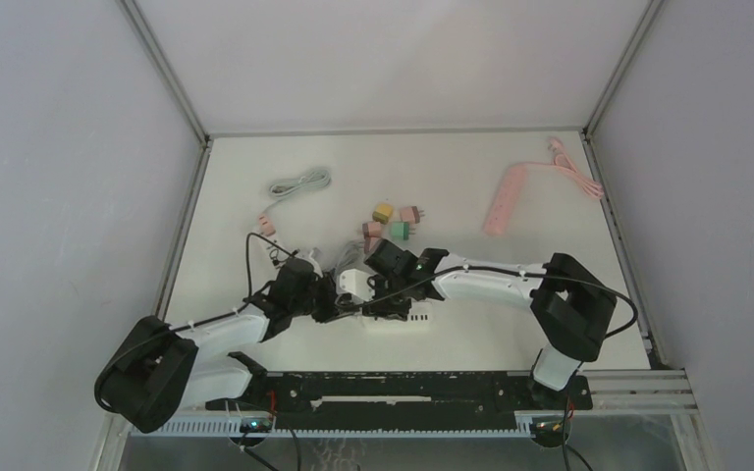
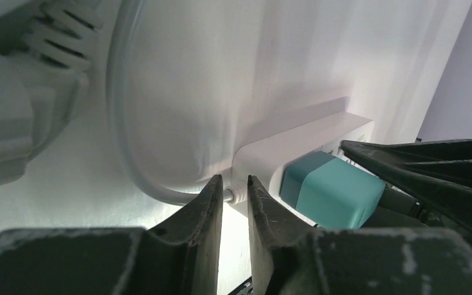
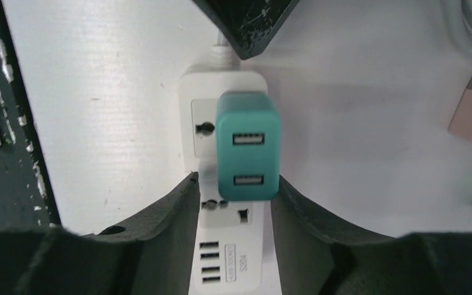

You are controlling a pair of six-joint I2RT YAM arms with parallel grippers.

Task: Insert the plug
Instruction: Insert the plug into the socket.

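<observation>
Looking down the right wrist camera, we saw the teal plug seated in the white power strip, its two USB ports facing up. Our right gripper straddled it, fingers apart, one on each side of the plug's lower end, with a sliver of gap showing beside one finger. Over at the strip's end, our left gripper was slightly open over the white cord just where it enters the strip. From above, both arms met over the strip near the middle of the table, with spare chargers lying just beyond.
</observation>
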